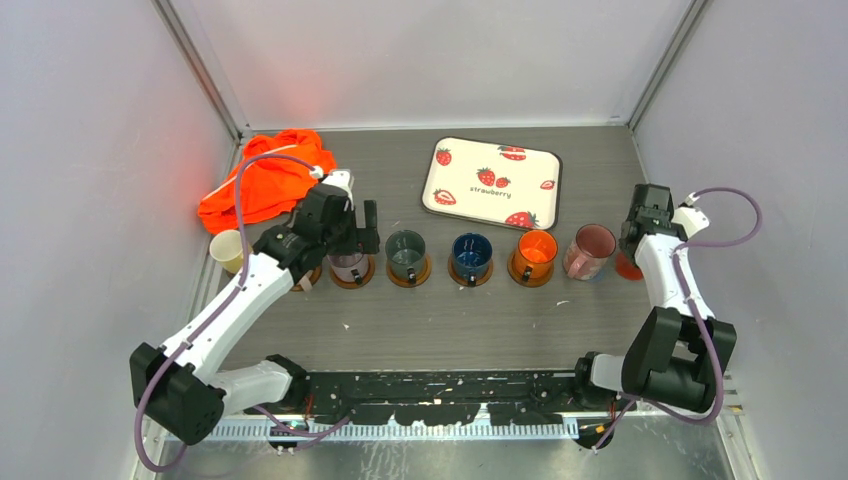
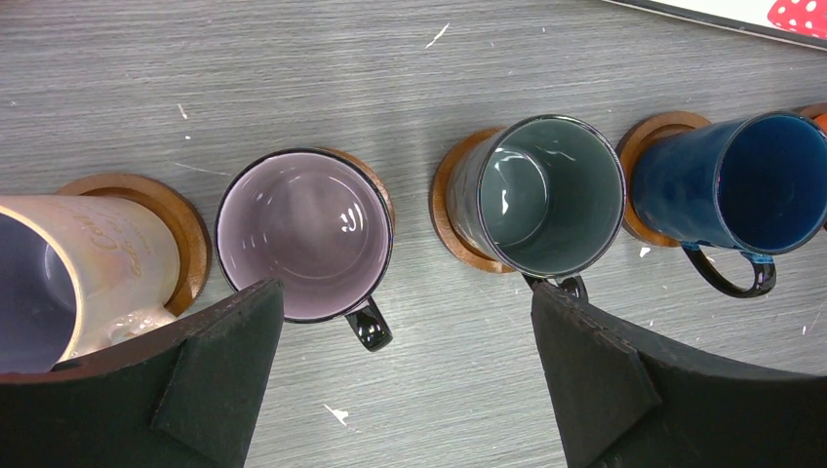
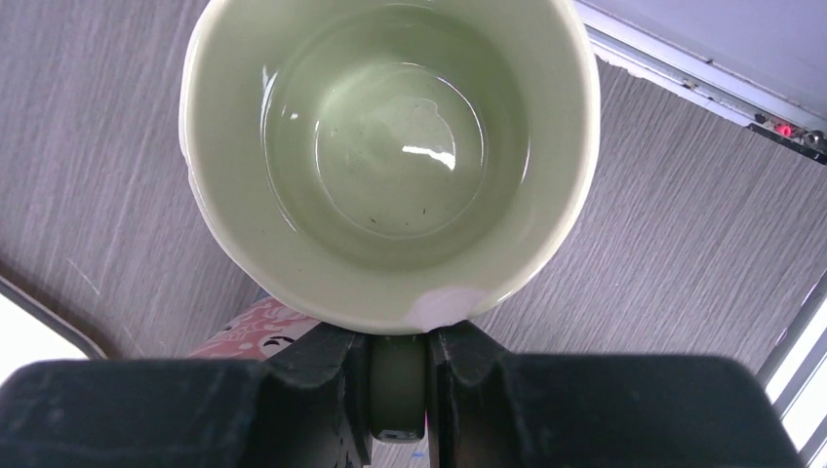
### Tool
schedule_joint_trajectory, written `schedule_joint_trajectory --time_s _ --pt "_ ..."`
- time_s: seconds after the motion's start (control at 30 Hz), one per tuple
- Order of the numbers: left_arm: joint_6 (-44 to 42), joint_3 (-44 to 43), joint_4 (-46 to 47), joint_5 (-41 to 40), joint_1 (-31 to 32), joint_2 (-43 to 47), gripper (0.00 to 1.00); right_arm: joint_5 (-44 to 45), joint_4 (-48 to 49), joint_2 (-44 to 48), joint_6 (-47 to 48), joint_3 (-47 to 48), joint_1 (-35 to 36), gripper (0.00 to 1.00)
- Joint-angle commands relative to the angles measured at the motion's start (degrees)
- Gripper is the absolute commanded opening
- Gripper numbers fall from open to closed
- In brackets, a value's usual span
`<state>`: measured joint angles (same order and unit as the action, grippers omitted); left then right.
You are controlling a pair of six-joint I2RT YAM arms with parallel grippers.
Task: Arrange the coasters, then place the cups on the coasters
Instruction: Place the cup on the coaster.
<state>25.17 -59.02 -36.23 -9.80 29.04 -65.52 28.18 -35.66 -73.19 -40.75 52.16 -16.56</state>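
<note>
While my right hand (image 3: 398, 363) is clamped on the handle of the green cup (image 3: 390, 146), right side of the top view next to the pink cup (image 1: 589, 250), my left hand (image 2: 405, 307) hangs wide open by the lilac cup (image 2: 304, 234) on its coaster (image 2: 380, 185).

A grey wood-grain bench (image 1: 450, 320) fills the middle of the top view, its surface dotted with small white flecks. Plain pale walls enclose it: the back wall (image 1: 430, 60) across the top, the left wall (image 1: 90, 150) and the right wall (image 1: 760, 100) at the sides. Silver metal posts (image 1: 203, 70) run along the two rear corners. A soft red glow (image 1: 310, 95) tints the back wall at upper left. A ribbed metal strip (image 1: 480, 432) edges the bottom. The light is even and diffuse.
</note>
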Motion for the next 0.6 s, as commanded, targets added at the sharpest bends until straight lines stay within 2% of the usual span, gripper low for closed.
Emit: schedule_joint_trajectory --time_s 0.0,0.57 --pt "0.1 -0.5 2.2 0.4 0.3 -0.3 1.00 1.7 6.8 -0.5 -1.0 -0.4 -0.4 0.00" --pt "-0.1 -0.6 2.0 0.0 0.8 -0.6 1.00 -1.5 13.5 -3.7 0.8 -5.0 -0.9 0.01"
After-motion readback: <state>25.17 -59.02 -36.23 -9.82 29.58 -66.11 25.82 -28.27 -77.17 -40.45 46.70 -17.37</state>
